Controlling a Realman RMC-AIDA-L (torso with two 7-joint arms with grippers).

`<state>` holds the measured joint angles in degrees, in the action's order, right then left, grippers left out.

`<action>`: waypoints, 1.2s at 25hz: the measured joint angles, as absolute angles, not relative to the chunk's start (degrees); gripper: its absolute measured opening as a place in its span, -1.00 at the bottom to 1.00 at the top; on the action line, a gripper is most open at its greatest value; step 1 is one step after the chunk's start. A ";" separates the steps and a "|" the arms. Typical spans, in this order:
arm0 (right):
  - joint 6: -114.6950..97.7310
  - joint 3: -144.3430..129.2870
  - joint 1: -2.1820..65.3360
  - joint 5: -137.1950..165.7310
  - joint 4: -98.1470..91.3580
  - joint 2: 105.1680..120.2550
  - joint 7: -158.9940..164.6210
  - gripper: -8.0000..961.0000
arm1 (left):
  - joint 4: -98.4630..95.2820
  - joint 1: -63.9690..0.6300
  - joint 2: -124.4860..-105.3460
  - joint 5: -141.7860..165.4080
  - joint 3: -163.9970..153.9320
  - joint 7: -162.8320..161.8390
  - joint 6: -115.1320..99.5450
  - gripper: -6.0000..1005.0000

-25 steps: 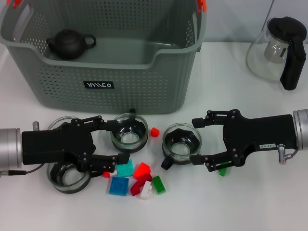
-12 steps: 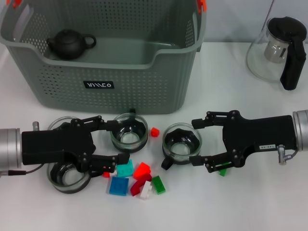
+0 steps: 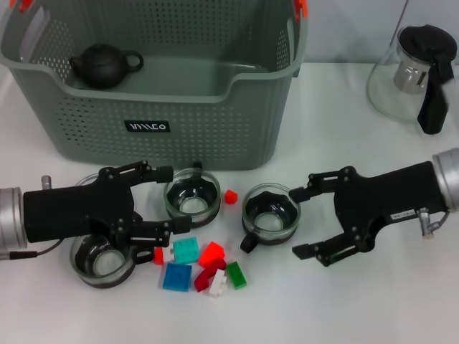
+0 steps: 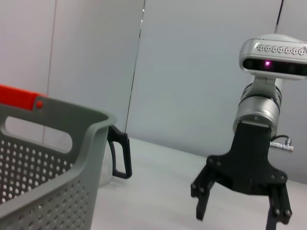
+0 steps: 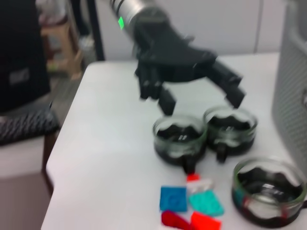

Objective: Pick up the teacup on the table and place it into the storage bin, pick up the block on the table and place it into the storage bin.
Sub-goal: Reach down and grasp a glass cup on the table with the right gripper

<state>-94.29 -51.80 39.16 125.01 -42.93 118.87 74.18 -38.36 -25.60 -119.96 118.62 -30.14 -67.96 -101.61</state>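
Four glass teacups stand on the white table (image 3: pixel 373 301) in front of the storage bin (image 3: pixel 154 107): one teacup at the near left (image 3: pixel 102 263), one behind the left arm (image 3: pixel 92 183), one in the middle (image 3: pixel 192 197) and one right of the middle (image 3: pixel 271 213). Near them lie about eight small blocks: a blue block (image 3: pixel 176 276), a teal block (image 3: pixel 186 250), a green block (image 3: pixel 236 274), a white one (image 3: pixel 219 284) and several red ones, one small red block (image 3: pixel 230 196) sitting apart between the two central cups. One dark teapot (image 3: pixel 104 65) lies inside the bin, far left. One glass pitcher (image 3: pixel 418 74) stands far right.

The left gripper (image 3: pixel 167 201) reaches in well above the table from the left, jaws spread, empty, beside the middle cup. The right gripper (image 3: pixel 301 222) comes in from the right, jaws wide apart, empty, just right of the cup there.
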 joint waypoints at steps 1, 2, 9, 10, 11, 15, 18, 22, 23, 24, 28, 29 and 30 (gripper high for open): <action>-94.30 -53.06 39.45 125.65 -44.03 119.06 75.11 0.93 | -38.34 -25.59 -119.98 118.52 -30.14 -67.96 -101.61 0.86; -94.31 -54.21 39.89 126.51 -44.97 119.23 76.14 0.92 | -38.31 -25.58 -120.04 118.39 -30.15 -67.95 -101.61 0.86; -94.08 -61.67 44.63 131.32 -47.48 119.97 82.95 0.91 | -37.73 -25.57 -120.20 118.22 -30.13 -67.94 -101.70 0.86; -93.72 -62.43 45.42 132.28 -47.49 120.05 83.98 0.91 | -37.71 -25.51 -120.20 118.20 -30.10 -67.94 -101.70 0.86; -93.47 -62.96 46.07 133.13 -47.49 120.11 84.80 0.91 | -37.71 -25.44 -120.20 118.17 -30.08 -67.92 -101.70 0.86; -92.93 -64.10 47.99 134.75 -47.79 120.17 86.99 0.90 | -37.70 -25.05 -120.22 118.06 -30.06 -67.52 -101.70 0.86; -92.92 -64.22 48.51 136.20 -49.22 120.16 88.00 0.90 | -37.70 -24.94 -120.19 118.27 -30.05 -67.42 -102.11 0.86; -92.86 -65.15 49.61 138.48 -50.38 120.20 89.47 0.89 | -37.84 -24.64 -120.02 118.57 -30.06 -66.43 -103.82 0.86; -92.65 -65.81 49.90 138.79 -50.41 120.21 89.86 0.90 | -37.91 -24.42 -120.01 118.59 -30.05 -65.89 -104.28 0.86; -92.20 -66.52 50.09 138.96 -50.42 120.21 90.19 0.90 | -37.95 -24.28 -120.01 118.60 -30.06 -65.65 -104.36 0.86; -90.29 -70.63 50.65 139.11 -50.37 120.32 91.46 0.90 | -37.82 -23.95 -120.07 118.62 -30.06 -65.24 -104.25 0.86; -90.29 -70.63 50.65 139.11 -50.37 120.32 91.46 0.90 | -37.79 -23.89 -120.08 118.63 -30.06 -65.23 -104.23 0.86; -89.79 -71.51 50.84 139.11 -50.22 120.35 91.60 0.89 | -37.78 -23.85 -120.11 118.63 -30.06 -65.23 -104.22 0.86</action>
<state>-89.79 -71.51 50.84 139.11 -50.22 120.35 91.60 -37.78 -23.85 -120.11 118.63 -30.06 -65.23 -104.22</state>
